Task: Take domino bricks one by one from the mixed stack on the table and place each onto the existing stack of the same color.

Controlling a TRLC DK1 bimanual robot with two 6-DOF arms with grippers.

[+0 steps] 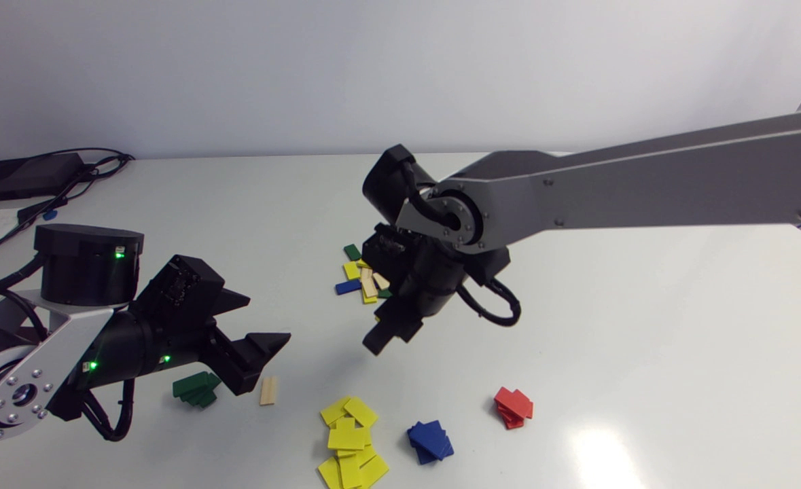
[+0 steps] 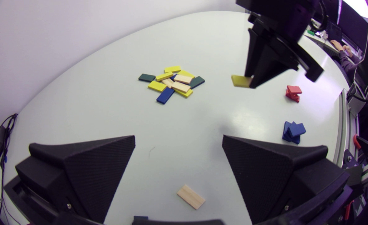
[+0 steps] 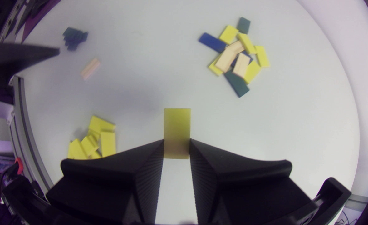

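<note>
My right gripper is shut on a yellow brick that sticks out ahead of its fingers, held above the table. In the left wrist view the same yellow brick hangs from the right gripper. The mixed pile of yellow, wood, green and blue bricks lies just behind that gripper. The yellow stack, loosely spread, sits near the front edge. My left gripper stands open over a single wood brick, with nothing between its fingers.
A green stack lies under my left arm beside the wood brick. A blue stack and a red stack sit right of the yellow one. A black box with cables is at the back left.
</note>
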